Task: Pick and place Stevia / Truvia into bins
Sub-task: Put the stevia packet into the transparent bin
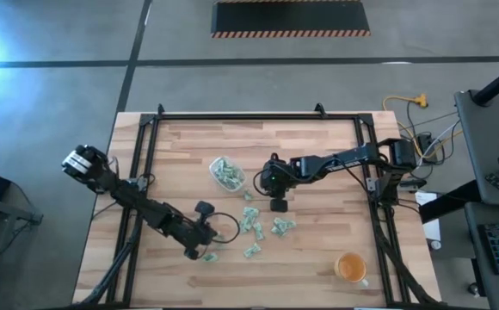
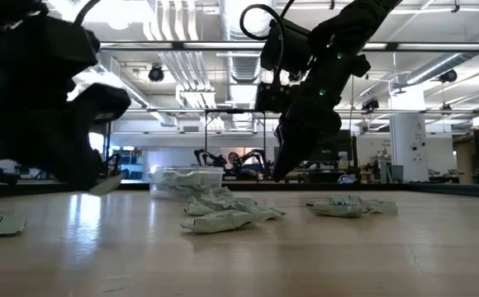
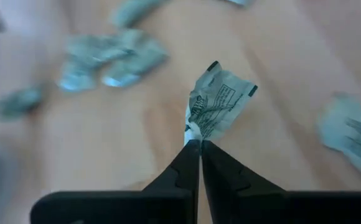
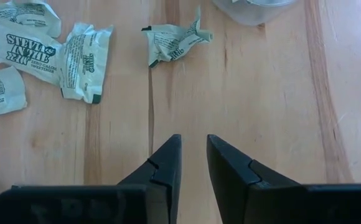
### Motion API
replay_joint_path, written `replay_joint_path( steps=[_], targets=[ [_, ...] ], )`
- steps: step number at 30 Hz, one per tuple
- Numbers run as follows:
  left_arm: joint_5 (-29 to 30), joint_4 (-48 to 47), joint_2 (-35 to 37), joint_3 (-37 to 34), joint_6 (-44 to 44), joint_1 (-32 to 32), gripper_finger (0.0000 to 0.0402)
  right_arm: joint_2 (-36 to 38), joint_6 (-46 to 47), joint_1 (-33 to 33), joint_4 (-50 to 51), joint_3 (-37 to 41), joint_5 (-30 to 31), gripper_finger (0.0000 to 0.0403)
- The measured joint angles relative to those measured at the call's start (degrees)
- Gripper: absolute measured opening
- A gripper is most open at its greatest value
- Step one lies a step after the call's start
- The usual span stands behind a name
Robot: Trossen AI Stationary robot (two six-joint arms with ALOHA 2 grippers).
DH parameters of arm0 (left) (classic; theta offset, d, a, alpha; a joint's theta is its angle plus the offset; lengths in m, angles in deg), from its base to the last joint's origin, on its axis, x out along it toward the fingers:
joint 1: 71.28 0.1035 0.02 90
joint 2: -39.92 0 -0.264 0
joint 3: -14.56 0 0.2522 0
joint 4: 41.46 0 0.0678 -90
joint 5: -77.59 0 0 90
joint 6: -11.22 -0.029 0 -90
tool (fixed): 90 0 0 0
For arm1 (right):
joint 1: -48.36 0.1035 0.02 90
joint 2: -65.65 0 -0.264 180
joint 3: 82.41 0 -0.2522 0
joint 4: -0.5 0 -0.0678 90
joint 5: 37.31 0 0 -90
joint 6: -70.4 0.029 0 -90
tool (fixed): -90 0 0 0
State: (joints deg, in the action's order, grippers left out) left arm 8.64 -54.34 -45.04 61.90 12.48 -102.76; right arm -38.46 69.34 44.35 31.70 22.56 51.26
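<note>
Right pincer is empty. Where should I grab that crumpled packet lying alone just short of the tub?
Take the crumpled packet by its raised twisted end, the peak nearest the clear tub. The rest lies low on the table, and that peak gives the fingers something to close on. Come straight down with the open right pincer, jaws straddling the peak.

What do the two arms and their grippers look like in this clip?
Both arms are dark, jointed links. The left arm has a pale round fitting at its outer end; the right arm carries a looping black cable. Each gripper, left and right, has two tapered matte black fingers with stepped outer edges.
</note>
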Motion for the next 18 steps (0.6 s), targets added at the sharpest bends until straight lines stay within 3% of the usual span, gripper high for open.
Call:
replay_joint_path(
  steps=[10, 18],
  targets=[
    [16.9, -3.2, 7.4, -0.2, -6.7, 6.9, 0.0, 0.0, 0.0, 0.0, -0.3, 0.0, 0.0, 0.0066],
    [15.6, -7.5, 14.6, -0.6, -17.5, 22.8, 0.0, 0.0, -0.4, 0.0, -0.8, 0.0, 0.0, 0.0066]
  ],
)
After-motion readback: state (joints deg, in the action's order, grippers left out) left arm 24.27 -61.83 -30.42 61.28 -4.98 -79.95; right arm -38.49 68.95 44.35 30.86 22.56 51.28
